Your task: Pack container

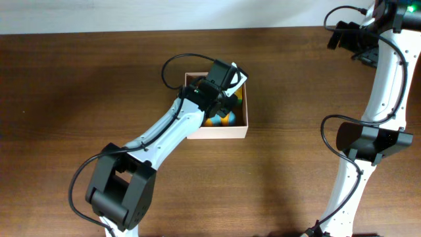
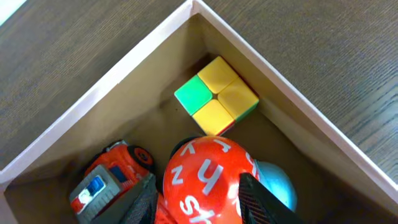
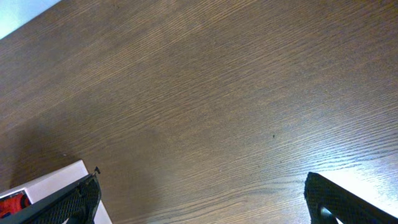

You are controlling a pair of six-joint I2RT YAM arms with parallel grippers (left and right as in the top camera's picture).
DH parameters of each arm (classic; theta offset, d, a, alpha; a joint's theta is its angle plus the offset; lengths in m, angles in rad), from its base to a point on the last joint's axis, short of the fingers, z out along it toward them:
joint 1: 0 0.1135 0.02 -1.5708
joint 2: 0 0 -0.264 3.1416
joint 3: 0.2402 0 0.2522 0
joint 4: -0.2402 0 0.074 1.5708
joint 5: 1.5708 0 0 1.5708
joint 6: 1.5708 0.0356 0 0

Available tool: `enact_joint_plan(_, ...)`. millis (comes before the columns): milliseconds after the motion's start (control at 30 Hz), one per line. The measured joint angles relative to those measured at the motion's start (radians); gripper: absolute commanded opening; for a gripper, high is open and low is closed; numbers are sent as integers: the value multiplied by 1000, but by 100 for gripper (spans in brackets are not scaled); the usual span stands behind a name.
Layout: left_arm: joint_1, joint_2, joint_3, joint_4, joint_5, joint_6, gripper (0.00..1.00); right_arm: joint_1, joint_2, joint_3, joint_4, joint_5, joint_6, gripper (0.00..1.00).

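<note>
The container (image 1: 217,133) is a shallow white-walled box with a tan inside (image 2: 112,74), at the middle of the table. In it lie a yellow and green cube (image 2: 216,95) in the far corner, a red and grey toy car (image 2: 109,177), a blue and orange striped toy and a red ball with white letters (image 2: 202,177). My left gripper (image 2: 196,186) reaches down into the box (image 1: 227,100). Its fingers flank the red ball, with a thin gap on the left side. My right gripper (image 3: 202,186) hangs wide open over bare table at the far right (image 1: 347,36).
Dark wooden table (image 1: 79,79) surrounds the box. The right wrist view catches a white corner of the box (image 3: 56,180) at its lower left. The right arm's base stands at the bottom edge (image 1: 368,141).
</note>
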Motion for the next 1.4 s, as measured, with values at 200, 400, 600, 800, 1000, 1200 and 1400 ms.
enact_joint_plan(200,0,0,19,-53,2,-32,44,0,0,0,0,0,0,99)
enact_joint_plan(400,2,-9,53,-177,2,-99,66,0,0,0,0,0,0,99)
enact_joint_plan(600,61,-106,110,-307,8,-204,84,0,0,0,0,0,0,99)
enact_joint_plan(800,226,-280,125,-409,8,-289,99,0,0,0,0,0,1,99)
enact_joint_plan(1000,352,-367,130,-494,-15,-309,99,0,0,0,0,0,0,99)
enact_joint_plan(1200,417,-370,130,-520,-25,-310,99,0,0,0,0,0,1,99)
enact_joint_plan(1400,418,-370,130,-520,-25,-313,99,0,0,0,0,0,0,99)
